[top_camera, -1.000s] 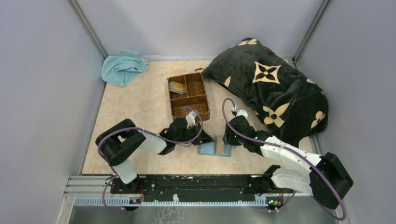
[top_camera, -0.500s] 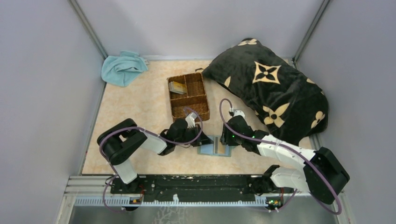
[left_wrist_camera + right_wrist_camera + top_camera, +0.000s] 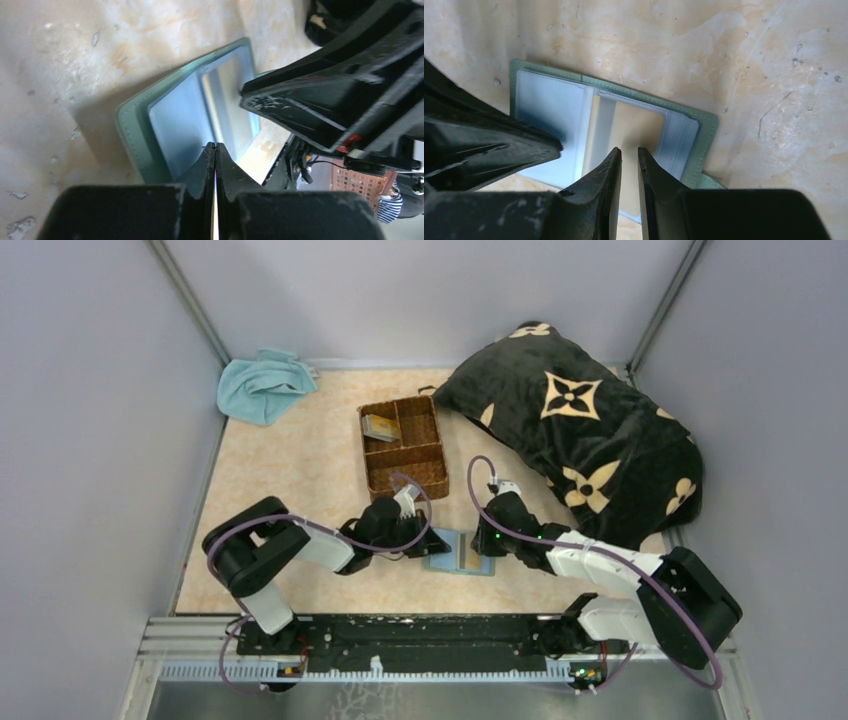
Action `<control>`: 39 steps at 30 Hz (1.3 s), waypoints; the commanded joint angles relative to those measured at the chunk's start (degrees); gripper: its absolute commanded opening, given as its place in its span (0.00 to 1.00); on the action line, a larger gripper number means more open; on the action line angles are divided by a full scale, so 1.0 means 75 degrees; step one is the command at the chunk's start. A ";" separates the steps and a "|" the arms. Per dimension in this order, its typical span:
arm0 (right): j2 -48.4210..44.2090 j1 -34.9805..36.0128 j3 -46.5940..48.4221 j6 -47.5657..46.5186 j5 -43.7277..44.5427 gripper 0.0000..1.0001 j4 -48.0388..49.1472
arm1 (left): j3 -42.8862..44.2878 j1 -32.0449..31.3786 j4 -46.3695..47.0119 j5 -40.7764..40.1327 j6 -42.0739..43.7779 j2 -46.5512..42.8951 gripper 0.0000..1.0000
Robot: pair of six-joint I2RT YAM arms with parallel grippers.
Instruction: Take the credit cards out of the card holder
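Note:
The card holder lies open and flat on the table between my two arms, grey-green with pale blue pockets. A tan-gold credit card sits in its right pocket, seen as a tan strip from above. My left gripper is shut, its tips resting on the left pocket. My right gripper points down at the tan card, its jaws a narrow gap apart with the card showing between them. I cannot tell whether its tips touch the card.
A brown wicker three-part basket stands behind the wallet, with a card-like stack in its back left part. A light-blue towel lies at the back left. A black patterned pillow fills the right side.
My right gripper has moved left onto the wallet's right pocket and its jaws have narrowed. The left gripper has stayed on the left pocket, shut.

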 commanded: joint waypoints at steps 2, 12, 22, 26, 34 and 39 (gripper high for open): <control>0.0088 -0.0023 -0.0198 0.0155 -0.0207 0.30 0.0453 | 0.0149 -0.0056 0.0235 0.0348 -0.0137 0.0635 0.05; 0.0146 -0.0022 -0.0214 0.0111 -0.0142 0.49 0.0349 | 0.0161 -0.0075 0.0349 0.0378 -0.0259 0.1086 0.02; -0.0402 -0.0022 -0.0241 0.0000 0.0185 0.49 -0.0258 | 0.0267 -0.0089 0.0410 0.0460 -0.0285 0.1257 0.02; -0.0364 -0.0022 -0.0305 0.0011 0.0125 0.49 -0.0112 | 0.0261 -0.0100 0.0416 0.0465 -0.0303 0.1236 0.02; -0.0076 -0.0022 -0.0426 0.0122 -0.0292 0.49 0.0353 | 0.0307 -0.0117 0.0343 0.0487 -0.0271 0.1244 0.02; -0.0133 -0.0022 -0.0490 0.0104 -0.0578 0.49 0.0594 | 0.0376 -0.0128 0.0303 0.0512 -0.0257 0.1278 0.02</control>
